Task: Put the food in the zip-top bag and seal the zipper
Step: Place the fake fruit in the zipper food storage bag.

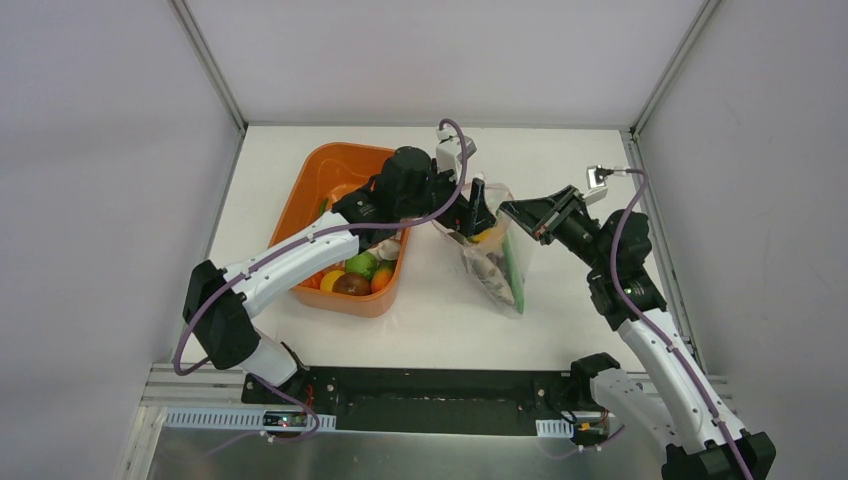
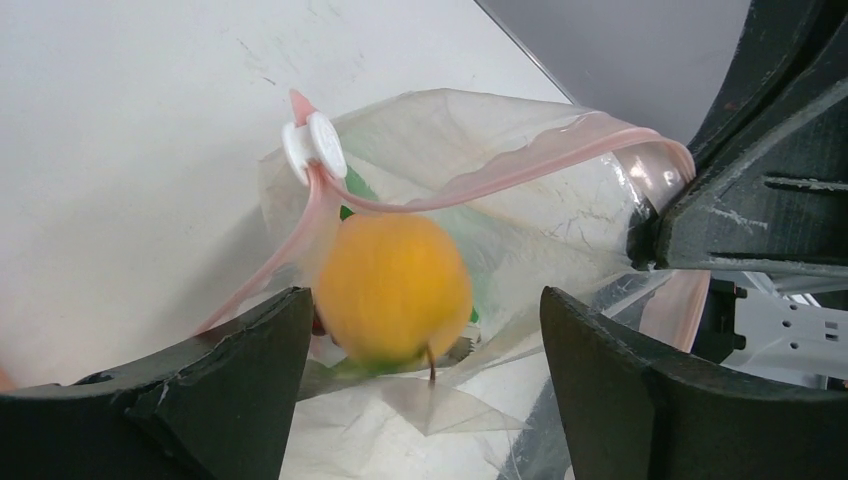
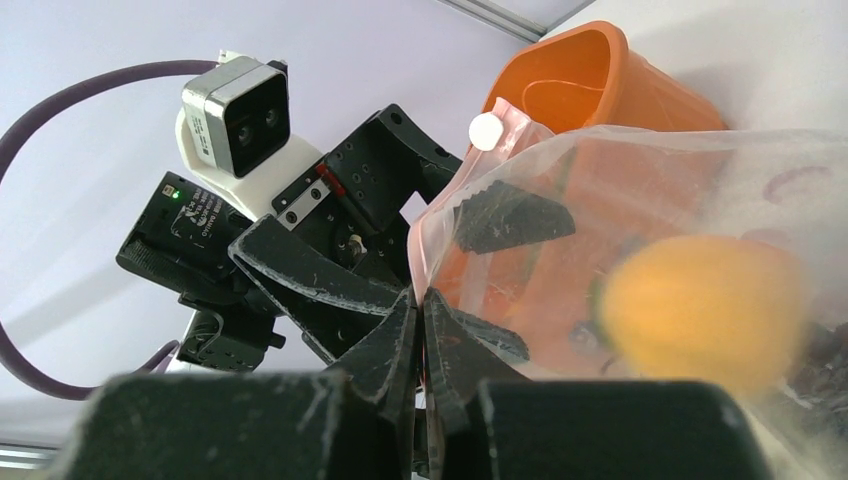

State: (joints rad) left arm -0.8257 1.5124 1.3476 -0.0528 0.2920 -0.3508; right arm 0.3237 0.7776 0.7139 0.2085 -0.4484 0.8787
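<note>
table (image 2: pixel 120 120): white, scuffed; walls (image 1: pixel 90 200) grey
your left gripper (image 2: pixel 425 310): spread wide over zip-top bag (image 2: pixel 560 225); yellow fruit (image 2: pixel 392 288) blurred, maybe loose
your right gripper (image 3: pixel 420 310): pinching zipper (image 2: pixel 520 172)

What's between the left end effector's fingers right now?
A blurred yellow-orange fruit, touching neither of the open fingers, at the bag's open mouth. The left wrist view shows it.

l arm (image 1: pixel 300 255) & r arm (image 1: pixel 665 345): white links, blk joints, purple cables (image 1: pixel 622 225). fingers (image 2: pixel 640 400) blk, scuffed. wrist cam (image 3: pixel 235 105) white/grey, 2 lenses; green led (image 3: pixel 178 195) on blk housing.
</note>
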